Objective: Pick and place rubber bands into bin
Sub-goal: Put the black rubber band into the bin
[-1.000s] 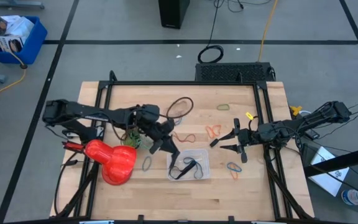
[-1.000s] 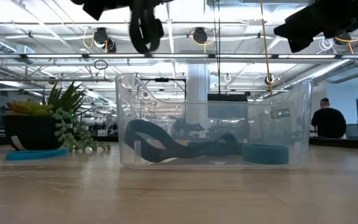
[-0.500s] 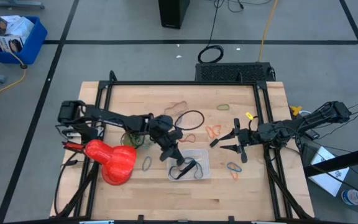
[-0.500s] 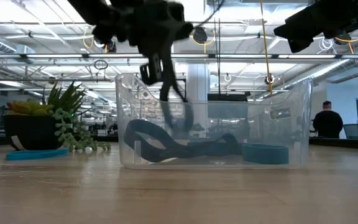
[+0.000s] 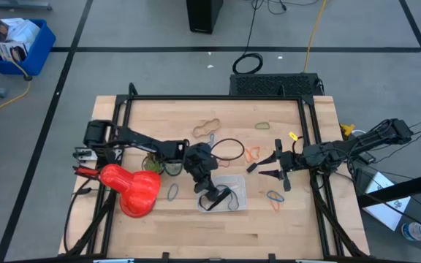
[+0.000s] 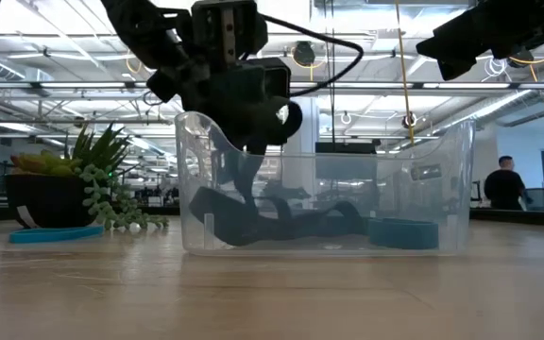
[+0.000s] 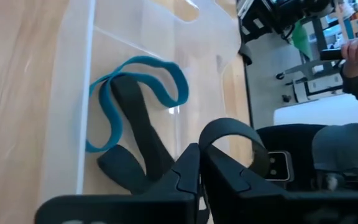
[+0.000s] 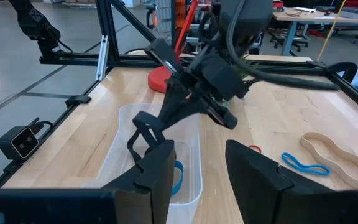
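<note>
robotics lab, framed workbench (image 5: 269,219), open-plan desks

— Are you reading any label or number on the table?
— I'm finding none; nothing on the bin (image 5: 234,191) or the blue crate (image 5: 31,45) is coming through legibly.

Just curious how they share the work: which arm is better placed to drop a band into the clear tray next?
The left. Its gripper, shut on a black band, hangs over the bin; the right gripper waits open beside it.
</note>
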You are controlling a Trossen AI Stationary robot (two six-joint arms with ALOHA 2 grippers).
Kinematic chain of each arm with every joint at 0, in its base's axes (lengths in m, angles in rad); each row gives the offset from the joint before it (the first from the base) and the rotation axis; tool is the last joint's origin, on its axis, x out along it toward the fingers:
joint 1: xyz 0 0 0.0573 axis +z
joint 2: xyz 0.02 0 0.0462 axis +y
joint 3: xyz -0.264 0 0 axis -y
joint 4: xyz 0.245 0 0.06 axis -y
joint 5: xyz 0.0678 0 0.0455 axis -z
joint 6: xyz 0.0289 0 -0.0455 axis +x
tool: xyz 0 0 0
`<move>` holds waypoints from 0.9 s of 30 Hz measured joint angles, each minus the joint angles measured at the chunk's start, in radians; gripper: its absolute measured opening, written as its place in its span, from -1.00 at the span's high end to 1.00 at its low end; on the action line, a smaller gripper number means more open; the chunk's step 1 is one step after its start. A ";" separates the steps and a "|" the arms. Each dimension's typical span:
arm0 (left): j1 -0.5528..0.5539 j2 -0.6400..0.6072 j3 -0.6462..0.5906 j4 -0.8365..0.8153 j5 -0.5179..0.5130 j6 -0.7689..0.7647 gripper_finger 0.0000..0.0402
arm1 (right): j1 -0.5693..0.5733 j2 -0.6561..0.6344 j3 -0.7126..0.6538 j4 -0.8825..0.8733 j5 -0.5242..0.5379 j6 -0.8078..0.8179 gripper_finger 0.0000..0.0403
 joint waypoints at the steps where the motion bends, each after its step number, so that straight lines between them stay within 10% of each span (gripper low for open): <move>1: 0.000 0.001 0.000 -0.001 0.000 0.004 0.86 | 0.000 0.000 0.000 0.000 0.000 0.000 0.30; 17: 0.000 -0.002 0.000 -0.003 -0.080 -0.009 0.94 | 0.000 0.000 0.000 -0.001 0.000 0.000 0.30; 27: 0.000 -0.002 0.000 0.003 -0.078 -0.044 0.37 | 0.000 0.000 0.000 -0.001 0.000 0.000 0.30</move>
